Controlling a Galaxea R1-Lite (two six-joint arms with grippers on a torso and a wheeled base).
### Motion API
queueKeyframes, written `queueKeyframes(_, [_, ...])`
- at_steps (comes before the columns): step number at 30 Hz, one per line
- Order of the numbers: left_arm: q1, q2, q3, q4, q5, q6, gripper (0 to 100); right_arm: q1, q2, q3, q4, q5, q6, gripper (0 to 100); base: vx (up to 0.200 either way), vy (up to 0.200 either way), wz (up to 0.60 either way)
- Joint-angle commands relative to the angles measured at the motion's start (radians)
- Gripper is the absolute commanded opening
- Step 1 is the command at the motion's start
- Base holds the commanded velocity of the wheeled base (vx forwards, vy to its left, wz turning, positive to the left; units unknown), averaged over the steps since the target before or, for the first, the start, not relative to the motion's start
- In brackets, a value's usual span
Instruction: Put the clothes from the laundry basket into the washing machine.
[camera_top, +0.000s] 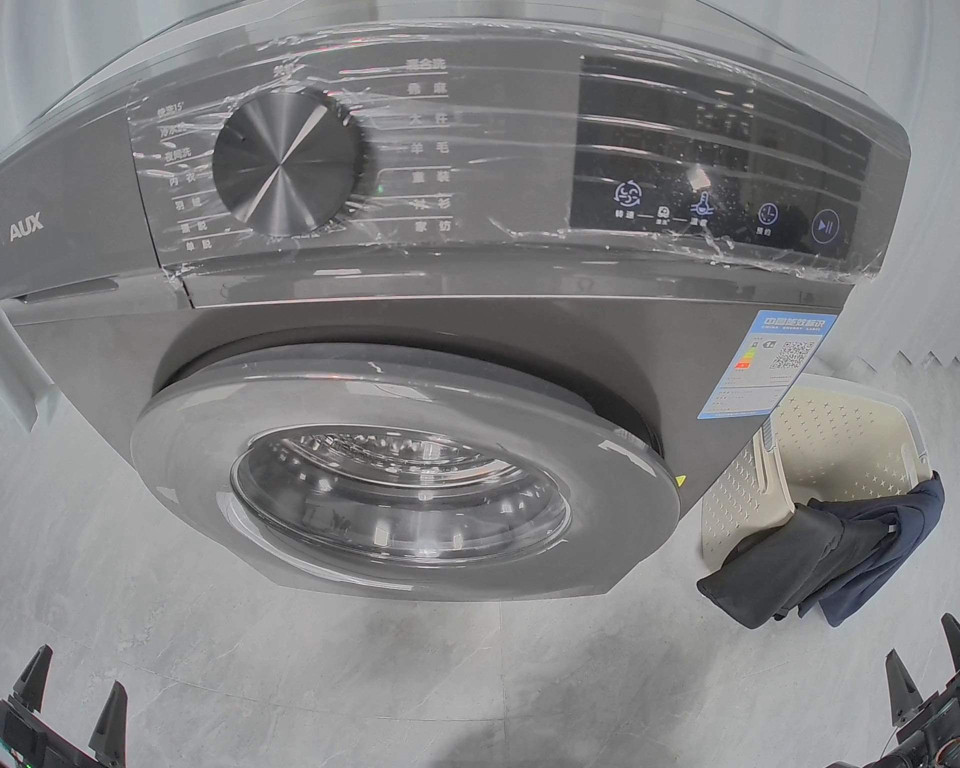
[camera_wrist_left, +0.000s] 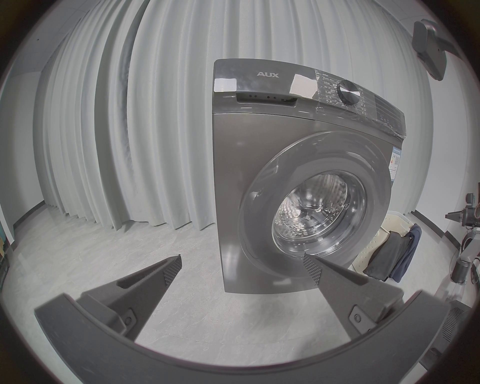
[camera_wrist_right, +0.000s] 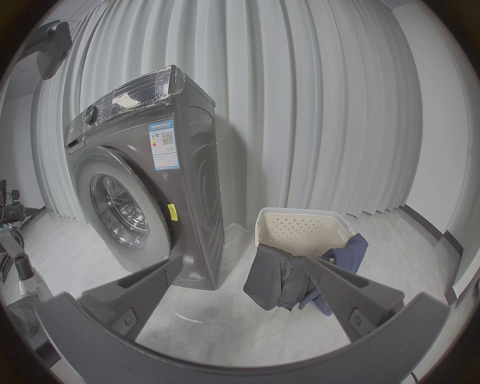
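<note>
**Task at its outset.** I am looking at the washing machine (camera_top: 480, 330), whose round door (camera_top: 400, 480) is sitting shut against the front. The drum behind the glass is showing bare metal, with no fabric that I can make out. The laundry basket (camera_wrist_right: 300, 230) is standing on the floor just beside the machine, on the rig's right. A dark grey garment (camera_wrist_right: 272, 277) and a navy garment (camera_wrist_right: 350, 252) are hanging over its front rim. The left gripper (camera_wrist_left: 240, 260) is facing the door, jaws spread wide, holding nothing. The right gripper (camera_wrist_right: 241, 260) is facing the basket, likewise wide and empty. I am judging nothing loaded: opening the door and moving both garments are remaining.
</note>
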Motion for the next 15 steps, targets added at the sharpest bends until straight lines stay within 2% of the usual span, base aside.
queueKeyframes(1, [0.000, -0.013, 0.018, 0.000, 0.001, 0.000, 100, 0.000, -0.018, 0.018, -0.001, 0.000, 0.000, 100, 0.000, 0.200, 0.00])
queueKeyframes(2, [0.000, -0.013, 0.018, 0.000, 0.001, -0.002, 100, 0.000, -0.018, 0.018, -0.001, 0.000, 0.000, 100, 0.000, 0.200, 0.00])
queueKeyframes(14, [0.000, -0.013, 0.018, 0.000, 0.002, 0.001, 100, 0.000, -0.018, 0.018, 0.001, 0.003, -0.002, 100, 0.000, 0.000, 0.00])
queueKeyframes(15, [0.000, -0.012, 0.018, 0.000, 0.002, 0.001, 100, 0.001, -0.018, 0.018, -0.001, 0.002, 0.000, 100, 0.000, 0.200, 0.00])
